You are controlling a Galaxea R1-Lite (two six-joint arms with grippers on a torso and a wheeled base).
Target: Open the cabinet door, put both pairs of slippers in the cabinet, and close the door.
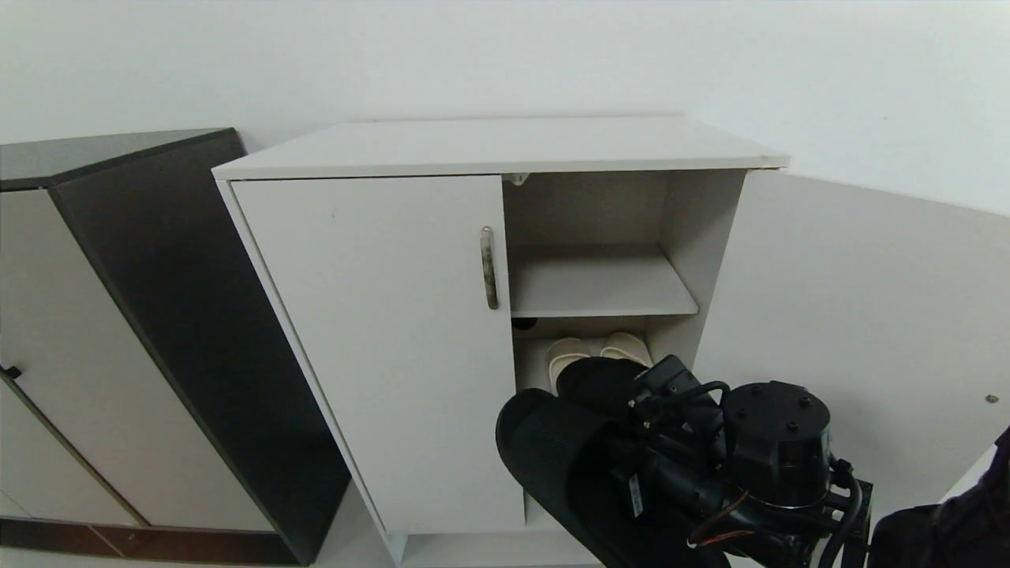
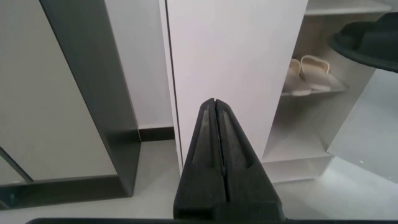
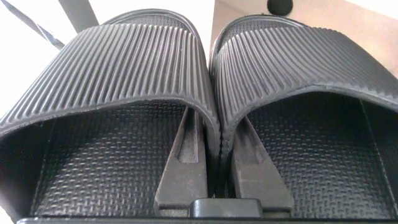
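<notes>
Holding the black slippers (image 1: 552, 450) side by side, we have our right gripper (image 3: 216, 124) clamped on their two inner walls, which sit pressed together between the narrowly parted fingers (image 3: 183, 162). The pair hangs just in front of the cabinet (image 1: 489, 146), low against its open right half, with the ribbed straps turned toward the wrist camera. One black toe overlaps the opening near the lower shelf (image 2: 323, 91).

On that shelf we see the cream slippers (image 1: 600, 351) lying next to each other, toes pointing inward. Above them the upper shelf (image 1: 596, 284) is bare. The left door (image 1: 379, 331) is closed flat, its metal handle (image 1: 489, 268) standing upright along the edge beside the opening.

Our left gripper (image 2: 214, 106) has its fingers pressed fully together with nothing between them. It hangs low, apart from the cabinet, pointing toward the bottom of the closed door and the pale floor (image 2: 155, 165).

To the left of the white cabinet stands a dark cabinet (image 1: 181, 315), close beside it.
</notes>
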